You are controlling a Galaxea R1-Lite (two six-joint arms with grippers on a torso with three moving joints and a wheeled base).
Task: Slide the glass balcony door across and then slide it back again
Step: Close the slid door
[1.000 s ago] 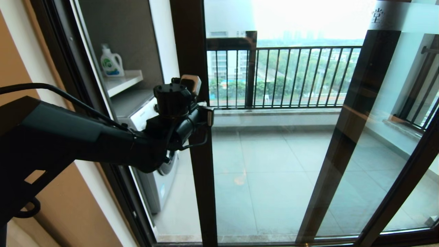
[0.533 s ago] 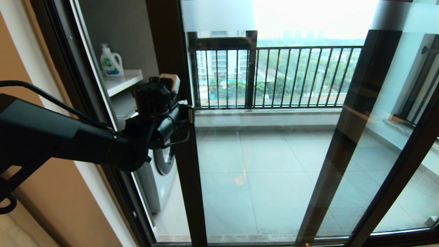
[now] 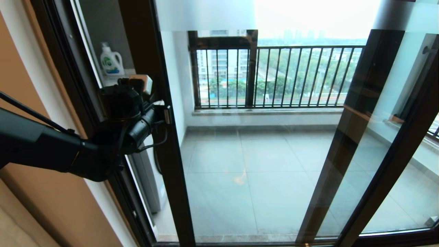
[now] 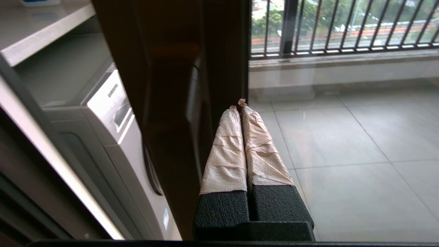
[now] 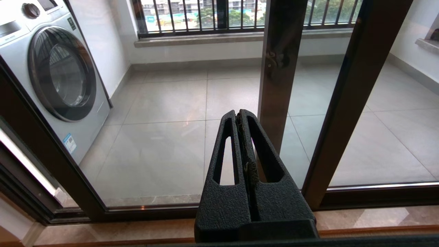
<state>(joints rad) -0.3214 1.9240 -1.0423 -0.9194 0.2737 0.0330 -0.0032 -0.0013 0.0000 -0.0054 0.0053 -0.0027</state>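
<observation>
The glass balcony door has its dark brown upright towards the left, with a frosted strip along the top. My left gripper is shut and empty. Its taped fingers lie against the glass-side edge of the upright. The black bar handle shows just left of them. A narrow gap stays between the upright and the left door frame. My right gripper is shut on nothing, low before the glass, and is out of the head view.
Behind the gap stand a washing machine and a detergent bottle on a shelf. A second dark-framed panel's uprights cross on the right. Balcony railing runs at the far side, and a brown wall lies left.
The door's upright has slid left, and my left gripper has gone left with it. The gap at the left frame has narrowed, covering more of the washing machine.
</observation>
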